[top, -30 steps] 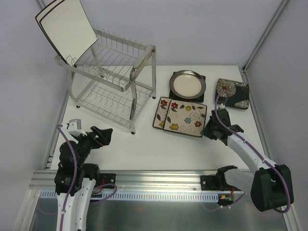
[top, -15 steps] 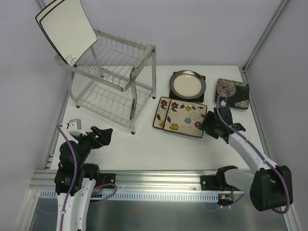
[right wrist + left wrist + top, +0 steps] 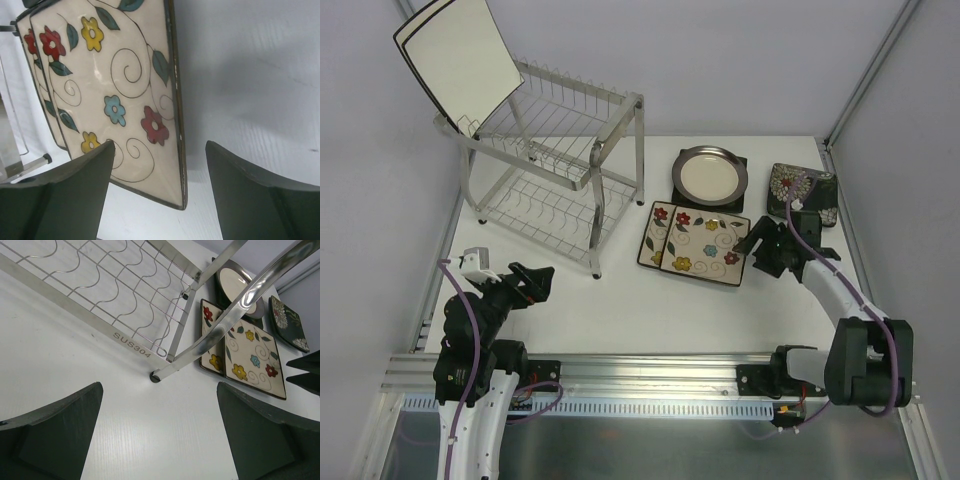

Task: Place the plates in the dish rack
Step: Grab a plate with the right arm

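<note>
Two white black-rimmed square plates (image 3: 455, 60) lean in the upper tier of the silver dish rack (image 3: 610, 112). Two cream flowered plates (image 3: 695, 243) lie overlapped on the table. A round cream grey-rimmed plate (image 3: 710, 175) rests on a dark square one. Right of it lies a dark plate with white blooms (image 3: 802, 192). My right gripper (image 3: 752, 246) is open at the flowered stack's right edge. In the right wrist view the top flowered plate's (image 3: 125, 95) near corner sits between the spread jaws of the right gripper (image 3: 160, 185), unclamped. My left gripper (image 3: 535, 280) (image 3: 160, 435) hangs open over bare table near the rack's foot (image 3: 156, 376).
White walls close in the table on the left, back and right. The rack's front leg (image 3: 595, 235) stands between my left gripper and the flowered plates. An aluminium rail (image 3: 620, 375) runs along the near edge by the arm bases.
My right gripper has opened from nearly shut and moved toward the back, to the flowered plates' right edge. The left arm and all the plates have stayed put.
</note>
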Motion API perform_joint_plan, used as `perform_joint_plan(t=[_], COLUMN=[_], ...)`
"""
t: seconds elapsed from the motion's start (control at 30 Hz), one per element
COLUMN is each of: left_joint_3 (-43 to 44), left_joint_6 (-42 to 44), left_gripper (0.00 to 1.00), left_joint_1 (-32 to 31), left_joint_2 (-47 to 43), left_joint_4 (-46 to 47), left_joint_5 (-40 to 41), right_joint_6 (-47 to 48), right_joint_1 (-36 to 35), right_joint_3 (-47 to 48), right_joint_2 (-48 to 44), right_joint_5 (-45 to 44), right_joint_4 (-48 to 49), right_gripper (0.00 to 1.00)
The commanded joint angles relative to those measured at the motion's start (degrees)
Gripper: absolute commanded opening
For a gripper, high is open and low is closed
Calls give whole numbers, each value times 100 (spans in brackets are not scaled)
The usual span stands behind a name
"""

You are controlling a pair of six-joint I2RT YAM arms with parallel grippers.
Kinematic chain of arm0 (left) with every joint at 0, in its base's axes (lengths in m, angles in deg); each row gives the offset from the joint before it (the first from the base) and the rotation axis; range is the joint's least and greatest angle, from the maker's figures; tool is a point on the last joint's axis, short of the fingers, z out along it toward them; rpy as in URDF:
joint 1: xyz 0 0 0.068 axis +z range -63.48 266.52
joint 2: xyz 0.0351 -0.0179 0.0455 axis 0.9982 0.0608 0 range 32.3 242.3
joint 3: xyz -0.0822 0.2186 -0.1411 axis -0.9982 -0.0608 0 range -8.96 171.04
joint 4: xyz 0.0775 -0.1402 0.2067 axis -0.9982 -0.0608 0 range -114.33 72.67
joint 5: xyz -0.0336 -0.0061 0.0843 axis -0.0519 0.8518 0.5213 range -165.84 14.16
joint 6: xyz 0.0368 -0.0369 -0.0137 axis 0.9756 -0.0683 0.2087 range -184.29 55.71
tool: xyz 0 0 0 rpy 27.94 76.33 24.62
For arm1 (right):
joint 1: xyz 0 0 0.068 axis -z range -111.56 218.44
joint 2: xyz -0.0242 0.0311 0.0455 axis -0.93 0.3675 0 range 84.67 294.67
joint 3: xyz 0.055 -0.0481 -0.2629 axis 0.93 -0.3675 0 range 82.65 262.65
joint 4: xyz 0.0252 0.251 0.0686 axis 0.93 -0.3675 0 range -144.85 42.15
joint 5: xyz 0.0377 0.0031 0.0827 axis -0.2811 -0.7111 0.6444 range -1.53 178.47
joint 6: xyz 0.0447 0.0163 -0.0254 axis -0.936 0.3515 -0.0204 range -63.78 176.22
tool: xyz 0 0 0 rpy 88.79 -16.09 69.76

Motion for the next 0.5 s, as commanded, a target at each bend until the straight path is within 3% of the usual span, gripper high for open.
perform_joint_plan(t=[0.0,0.27,0.47], left_joint_3=[-2,7,7], left_joint_6=[98,107,116], left_gripper=[99,99,99], left_joint_1=[-46,-38,-46], left_joint_2=[-9,43,96], left_joint_4=[193,202,193], left_joint_5=[-33,-112,-138], right_joint_6=[231,266,222], right_joint_1=[225,499,543], right_joint_3=[142,-25,-113], right_joint_2=[270,999,1439], right_joint_5=[806,1359,1764], right_joint_4=[772,1510,1934], right_gripper=[77,74,67])
